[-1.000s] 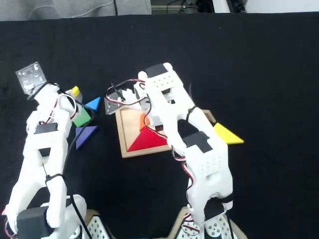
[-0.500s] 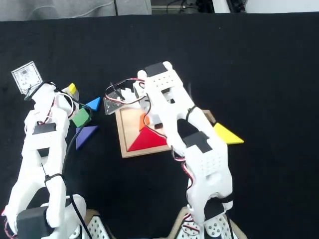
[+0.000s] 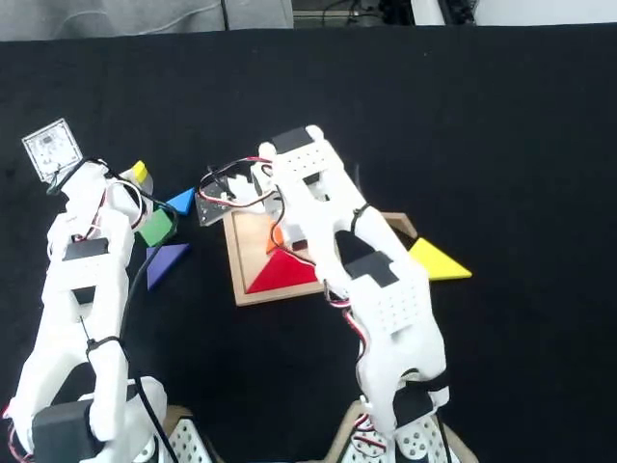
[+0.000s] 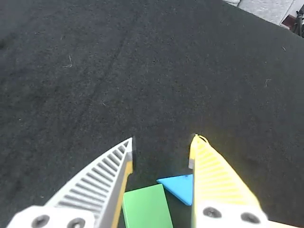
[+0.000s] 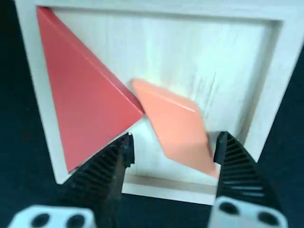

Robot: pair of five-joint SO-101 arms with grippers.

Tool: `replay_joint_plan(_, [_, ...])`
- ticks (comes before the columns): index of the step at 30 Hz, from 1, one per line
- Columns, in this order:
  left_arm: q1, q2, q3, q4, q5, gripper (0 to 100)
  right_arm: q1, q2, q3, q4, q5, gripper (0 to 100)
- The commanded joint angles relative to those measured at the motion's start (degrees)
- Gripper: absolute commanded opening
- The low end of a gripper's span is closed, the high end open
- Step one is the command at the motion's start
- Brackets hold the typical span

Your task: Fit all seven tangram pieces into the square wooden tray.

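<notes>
Two pieces in — five to go
Red triangle (image 5: 80,109) and orange piece (image 5: 178,130) lie in the tray (image 5: 280,71) under the right gripper (image 5: 174,138), spread apart; left gripper (image 4: 162,141) — parted too — hangs over green piece (image 4: 145,206) and blue piece (image 4: 178,186) outside.

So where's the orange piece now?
In the right wrist view, the orange piece lies in the wooden tray beside the red triangle, under the right gripper.

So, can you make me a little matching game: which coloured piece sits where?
Pieces:
1. red triangle
2. yellow triangle
3. green piece

Places:
A. on the cloth, beside the blue triangle
B. inside the wooden tray
C. on the cloth, just outside the tray

Pairs: 1-B, 2-C, 3-A.
</notes>
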State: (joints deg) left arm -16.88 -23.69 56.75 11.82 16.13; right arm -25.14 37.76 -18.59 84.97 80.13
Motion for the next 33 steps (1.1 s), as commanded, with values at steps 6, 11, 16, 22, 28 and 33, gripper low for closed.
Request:
replay_joint_plan(6, [-0.22, -2.2, -0.84, -1.14, -0.35, 20, -0.35, 1.36, -2.42, -2.9, 1.41, 27.2])
replay_joint_plan(11, [-0.13, -2.2, -0.75, -1.14, -0.35, 20, -0.44, 1.71, -1.89, -4.92, 1.23, 27.2])
replay_joint_plan(16, [-0.13, -2.2, -0.66, -1.14, -0.35, 20, -0.35, 1.8, 1.27, -8.26, 1.23, 27.2])
replay_joint_plan(22, [-0.13, -2.2, -0.66, -1.14, -0.35, 20, -0.35, 1.71, 2.68, -10.64, 1.23, 27.2])
replay_joint_plan(28, [-0.13, -2.2, -0.66, -1.14, -0.35, 20, -0.09, 1.71, 2.86, -10.64, 1.14, 27.2])
replay_joint_plan(33, [-0.13, -2.2, -0.75, -1.14, -0.35, 20, 1.05, 1.63, 3.03, -10.37, 1.14, 27.1])
